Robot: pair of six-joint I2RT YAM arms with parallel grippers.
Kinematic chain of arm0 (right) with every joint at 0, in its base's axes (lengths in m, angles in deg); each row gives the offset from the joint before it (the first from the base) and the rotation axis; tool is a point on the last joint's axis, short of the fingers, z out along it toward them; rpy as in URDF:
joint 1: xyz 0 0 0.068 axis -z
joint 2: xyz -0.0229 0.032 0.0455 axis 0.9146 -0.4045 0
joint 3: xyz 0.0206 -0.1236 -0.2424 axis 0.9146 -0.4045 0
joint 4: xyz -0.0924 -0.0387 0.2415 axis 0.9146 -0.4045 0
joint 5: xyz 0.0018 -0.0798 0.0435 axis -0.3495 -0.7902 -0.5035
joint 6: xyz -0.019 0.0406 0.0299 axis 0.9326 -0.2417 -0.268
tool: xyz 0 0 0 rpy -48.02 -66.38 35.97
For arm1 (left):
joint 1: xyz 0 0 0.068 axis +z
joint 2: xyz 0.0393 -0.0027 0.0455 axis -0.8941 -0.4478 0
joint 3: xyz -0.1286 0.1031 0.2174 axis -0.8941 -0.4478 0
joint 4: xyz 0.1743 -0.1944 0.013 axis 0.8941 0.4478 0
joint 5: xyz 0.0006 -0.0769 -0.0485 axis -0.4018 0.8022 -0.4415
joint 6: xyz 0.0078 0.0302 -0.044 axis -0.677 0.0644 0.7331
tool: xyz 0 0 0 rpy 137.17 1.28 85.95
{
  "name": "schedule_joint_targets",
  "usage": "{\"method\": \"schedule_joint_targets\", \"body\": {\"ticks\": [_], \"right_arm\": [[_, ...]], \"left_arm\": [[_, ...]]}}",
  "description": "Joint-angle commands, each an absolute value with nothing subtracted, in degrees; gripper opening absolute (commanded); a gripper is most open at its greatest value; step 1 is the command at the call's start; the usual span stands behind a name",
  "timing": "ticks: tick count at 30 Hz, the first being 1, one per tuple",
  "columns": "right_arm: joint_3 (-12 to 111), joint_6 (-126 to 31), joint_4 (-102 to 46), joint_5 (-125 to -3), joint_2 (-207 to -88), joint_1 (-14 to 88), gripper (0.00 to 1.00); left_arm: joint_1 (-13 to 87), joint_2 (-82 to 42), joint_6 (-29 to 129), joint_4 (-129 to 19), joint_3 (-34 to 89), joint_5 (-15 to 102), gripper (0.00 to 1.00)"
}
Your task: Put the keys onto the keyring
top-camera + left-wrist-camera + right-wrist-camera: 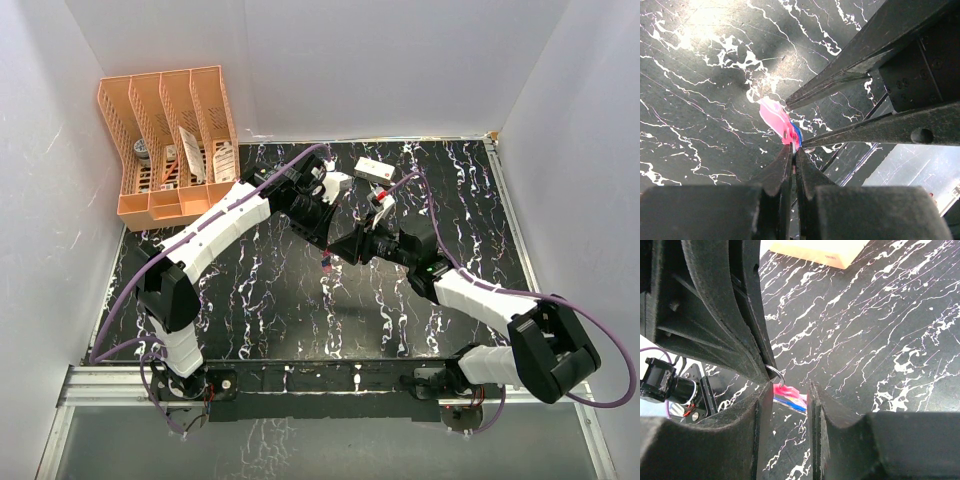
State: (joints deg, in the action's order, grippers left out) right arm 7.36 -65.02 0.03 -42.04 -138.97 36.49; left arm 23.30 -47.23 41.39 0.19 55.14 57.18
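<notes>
My right gripper (789, 389) stands at a narrow gap, straddling the pink key (775, 117) and the blue key (790, 404) without clamping them. Just beyond, my left gripper (793, 152) is pinched tight on the keyring (776, 373) — mid-desk (260, 300). The orange rack (170, 130) sits in the far-left corner.

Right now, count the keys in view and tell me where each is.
2. The pink key is at the tip of the left tool; the blue key peeks out right beside it. Others may be hidden behind the tools.
</notes>
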Motion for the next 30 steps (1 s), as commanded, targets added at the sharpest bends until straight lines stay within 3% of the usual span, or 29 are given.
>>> {"method": "schedule_joint_targets", "body": {"ticks": [1,22,25,30], "right_arm": [[9.3,-64.1,3.4,-42.5,-139.4,36.2,0.31],[10.1,-63.5,6.2,-41.7,-141.2,36.2,0.32],[10.1,-63.6,7.0,-41.4,-141.6,36.2,0.29],[9.7,-64.1,8.8,-41.2,-142.0,36.2,0.17]], "left_arm": [[23.1,-44.2,41.6,1.5,56.3,59.2,0.0],[23.1,-43.8,40.4,1.7,56.1,62.3,0.0],[23.1,-43.9,40.4,1.7,56.0,62.8,0.0],[23.1,-43.8,40.4,1.2,55.3,63.3,0.0]]}}
